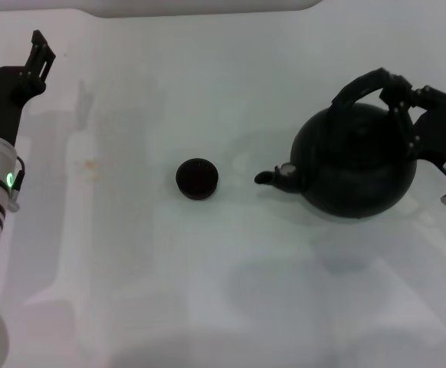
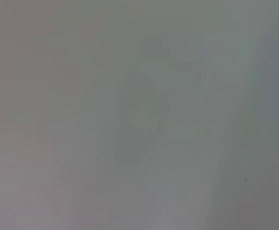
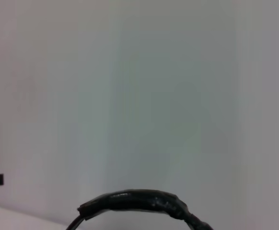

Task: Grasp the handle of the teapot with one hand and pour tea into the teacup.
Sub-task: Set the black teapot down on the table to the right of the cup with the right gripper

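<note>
Desk (image 1: 231,307): pale, glossy white, faint shadows.
Teapot (image 1: 357,161): right side, spout toward the teacup (image 1: 197,179) at centre.
Right claw (image 1: 398,96): gripping the handle (image 1: 357,86).
Left claw (image 1: 12,54): far left, fingers spread.

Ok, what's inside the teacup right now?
From the head view the teacup shows only a dark interior; no liquid can be made out, and its bottom cannot be told. The teapot stands apart to its right, spout toward it, the right pincer at the handle.
</note>
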`<state>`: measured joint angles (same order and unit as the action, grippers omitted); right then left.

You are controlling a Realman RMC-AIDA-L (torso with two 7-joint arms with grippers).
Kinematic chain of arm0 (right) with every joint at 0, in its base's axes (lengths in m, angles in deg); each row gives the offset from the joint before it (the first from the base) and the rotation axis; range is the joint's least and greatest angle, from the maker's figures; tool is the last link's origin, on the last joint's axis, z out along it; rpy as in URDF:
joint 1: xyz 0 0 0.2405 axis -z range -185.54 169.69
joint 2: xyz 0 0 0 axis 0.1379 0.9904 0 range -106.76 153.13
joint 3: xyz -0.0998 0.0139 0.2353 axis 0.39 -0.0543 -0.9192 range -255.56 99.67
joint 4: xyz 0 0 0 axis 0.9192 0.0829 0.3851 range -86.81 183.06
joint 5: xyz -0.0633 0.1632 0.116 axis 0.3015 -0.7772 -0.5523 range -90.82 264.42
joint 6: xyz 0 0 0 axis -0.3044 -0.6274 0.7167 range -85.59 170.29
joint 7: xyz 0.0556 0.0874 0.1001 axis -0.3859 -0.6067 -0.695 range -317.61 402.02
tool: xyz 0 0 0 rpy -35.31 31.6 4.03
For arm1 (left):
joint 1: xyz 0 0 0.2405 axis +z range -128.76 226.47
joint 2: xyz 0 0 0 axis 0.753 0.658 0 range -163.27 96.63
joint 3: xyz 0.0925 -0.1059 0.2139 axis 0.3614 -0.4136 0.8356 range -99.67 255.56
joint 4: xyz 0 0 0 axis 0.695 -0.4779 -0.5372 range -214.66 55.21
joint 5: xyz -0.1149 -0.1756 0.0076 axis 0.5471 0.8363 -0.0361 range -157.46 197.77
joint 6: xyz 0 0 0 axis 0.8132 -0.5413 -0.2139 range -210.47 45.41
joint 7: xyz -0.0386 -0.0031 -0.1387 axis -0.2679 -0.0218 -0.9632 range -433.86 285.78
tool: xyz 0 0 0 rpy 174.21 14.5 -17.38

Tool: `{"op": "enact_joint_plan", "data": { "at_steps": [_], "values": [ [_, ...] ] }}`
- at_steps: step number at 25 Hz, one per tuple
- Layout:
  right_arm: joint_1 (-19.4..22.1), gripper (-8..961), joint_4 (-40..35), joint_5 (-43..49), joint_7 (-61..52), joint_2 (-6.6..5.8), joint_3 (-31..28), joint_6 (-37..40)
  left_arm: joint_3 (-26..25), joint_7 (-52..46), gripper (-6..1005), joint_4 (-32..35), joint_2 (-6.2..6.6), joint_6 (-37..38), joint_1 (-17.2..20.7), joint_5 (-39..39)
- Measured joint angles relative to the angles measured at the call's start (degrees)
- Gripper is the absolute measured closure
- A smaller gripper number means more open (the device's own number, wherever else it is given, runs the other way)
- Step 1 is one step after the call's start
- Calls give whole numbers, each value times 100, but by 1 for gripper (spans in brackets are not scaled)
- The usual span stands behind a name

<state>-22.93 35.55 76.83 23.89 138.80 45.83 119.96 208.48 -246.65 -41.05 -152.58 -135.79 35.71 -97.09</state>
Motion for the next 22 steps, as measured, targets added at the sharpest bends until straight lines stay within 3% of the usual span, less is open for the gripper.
{"op": "enact_joint_plan", "data": {
  "at_steps": [20,22],
  "values": [
    [-8,827,-15,-8,-388,15,117,-320,59,0,111,-22,8,-27,-19,0],
    [-24,785,-2,-17,-560,15,89,-371,59,0,111,-23,8,-27,-20,0]
  ]
}}
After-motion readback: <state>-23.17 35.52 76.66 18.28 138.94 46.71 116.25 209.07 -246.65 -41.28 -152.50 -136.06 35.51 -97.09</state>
